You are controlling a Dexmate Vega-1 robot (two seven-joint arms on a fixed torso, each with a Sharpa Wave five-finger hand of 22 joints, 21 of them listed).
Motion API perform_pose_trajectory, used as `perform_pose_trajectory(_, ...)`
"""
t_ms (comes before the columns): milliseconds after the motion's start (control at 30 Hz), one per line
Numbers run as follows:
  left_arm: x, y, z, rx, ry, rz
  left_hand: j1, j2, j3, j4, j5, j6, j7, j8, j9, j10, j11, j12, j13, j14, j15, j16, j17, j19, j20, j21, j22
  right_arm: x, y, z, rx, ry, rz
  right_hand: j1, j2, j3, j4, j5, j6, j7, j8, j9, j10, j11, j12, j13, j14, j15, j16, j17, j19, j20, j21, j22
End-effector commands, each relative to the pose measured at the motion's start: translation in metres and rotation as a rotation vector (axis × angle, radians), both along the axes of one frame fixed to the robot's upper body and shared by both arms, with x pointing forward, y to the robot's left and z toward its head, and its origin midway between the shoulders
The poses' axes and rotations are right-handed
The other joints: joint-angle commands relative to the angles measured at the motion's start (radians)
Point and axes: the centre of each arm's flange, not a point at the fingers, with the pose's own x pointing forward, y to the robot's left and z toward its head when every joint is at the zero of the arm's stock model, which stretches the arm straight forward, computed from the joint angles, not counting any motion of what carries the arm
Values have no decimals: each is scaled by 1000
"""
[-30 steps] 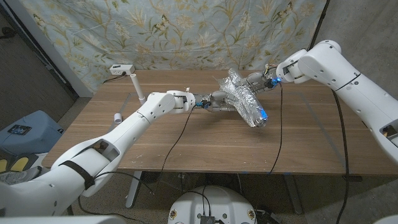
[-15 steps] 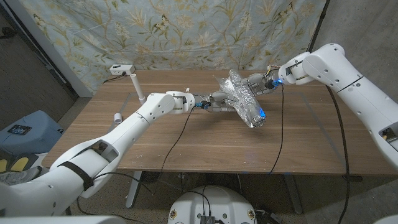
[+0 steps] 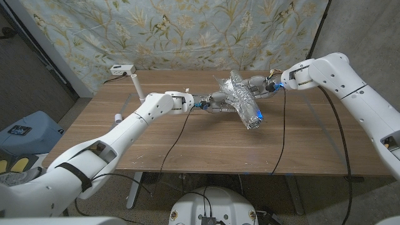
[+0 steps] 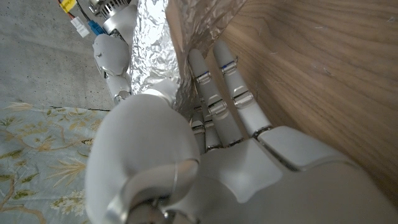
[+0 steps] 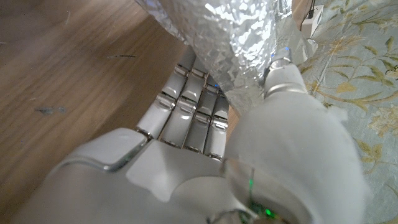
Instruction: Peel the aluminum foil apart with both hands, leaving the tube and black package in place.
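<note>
A crumpled aluminum foil bundle hangs slanted just above the far middle of the wooden table, held between both hands. My left hand grips its left side; in the left wrist view the fingers lie under the foil with the thumb on top. From the far right, my right hand holds the upper end, its fingers under the foil and the thumb over it. A blue spot shows at the bundle's near end. A white tube is at the far left.
A white box sits on the table's far left corner. A small white cylinder lies near the left edge. Cables hang from both wrists across the table. A floral cloth hangs behind.
The foil bundle's near end has swung a little to the left and closer in. The right arm has shifted slightly. Both hands keep their hold.
</note>
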Motion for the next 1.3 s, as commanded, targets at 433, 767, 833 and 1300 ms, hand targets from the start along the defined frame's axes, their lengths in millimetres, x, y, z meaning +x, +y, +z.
perform_pose_trajectory(433,-4,10,6,17,1,-49,-16,-4,-1,9,5,18,0,-1,7,5,-7,-3,-7,11,3,-7,12,-6,-3,15,1,2,-9,-21,215,77,84,138,162,-8,0,4,-27,15,-18,5,-24,15,-12,1,10,-43,-14,-4,-8,13,8,3)
perform_pose_trajectory(767,-5,13,10,23,-2,-88,-20,-3,-3,9,6,18,-1,-4,9,4,-9,-6,-10,7,6,-12,16,-12,-2,19,0,6,-14,-32,295,143,116,117,169,-13,8,4,-53,36,-33,4,-44,38,-23,-1,-9,-26,-29,-12,-15,28,7,2)
perform_pose_trajectory(833,-5,14,11,23,1,-97,-21,-4,-3,9,6,18,-1,-4,10,3,-7,-7,-11,6,6,-12,18,-13,-1,19,0,8,-17,-37,327,158,125,114,170,-14,9,4,-57,37,-35,5,-53,44,-26,0,-9,-22,-29,-12,-17,31,7,2)
perform_pose_trajectory(1300,-5,16,14,52,-19,-107,-26,-1,-5,8,7,19,-2,-8,15,3,-8,-12,-13,3,8,-16,27,-22,-2,26,0,7,-22,-50,429,136,147,105,173,-16,8,6,-59,36,-35,9,-51,39,-30,-5,-16,-22,-31,-11,-26,38,4,0)
